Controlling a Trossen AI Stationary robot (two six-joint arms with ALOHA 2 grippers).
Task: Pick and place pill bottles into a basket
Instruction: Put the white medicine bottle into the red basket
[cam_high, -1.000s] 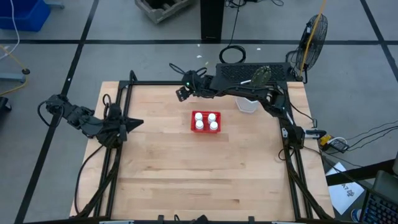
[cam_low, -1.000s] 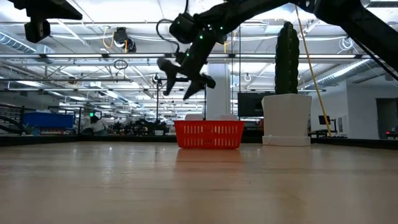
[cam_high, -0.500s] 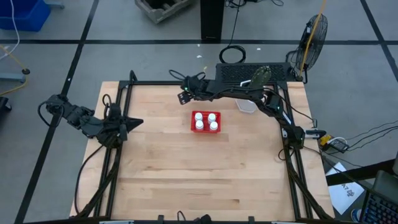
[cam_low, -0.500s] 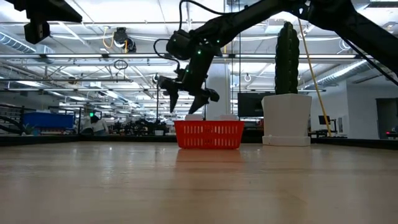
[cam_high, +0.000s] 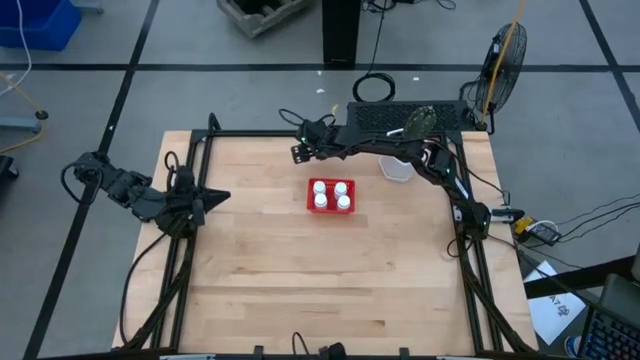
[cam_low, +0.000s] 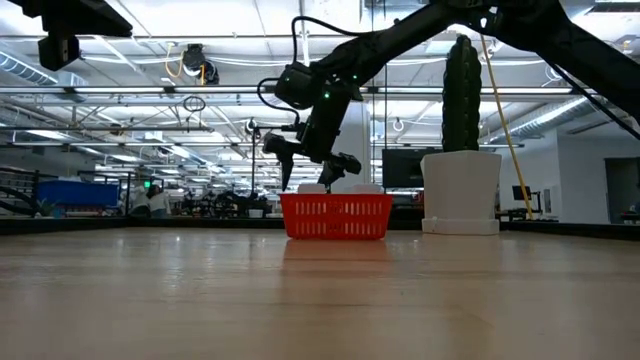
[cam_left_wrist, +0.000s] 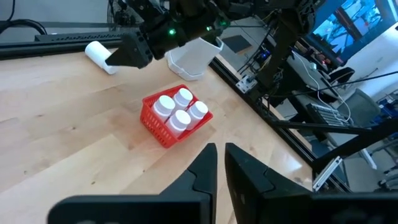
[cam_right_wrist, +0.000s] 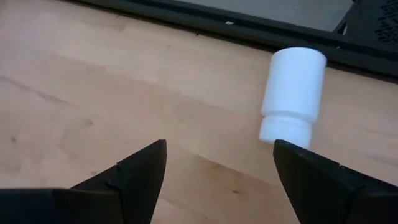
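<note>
Red basket (cam_high: 331, 194) holds four pill bottles (cam_left_wrist: 180, 109); right gripper (cam_right_wrist: 217, 180) wide open, empty, above lying bottle (cam_right_wrist: 292, 94).

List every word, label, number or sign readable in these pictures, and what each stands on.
None can be read.
Pill bottles in the basket: plain white caps, no label showing.
Lying bottle: no print in view.
Papers on the floor: print too small to read.
</note>
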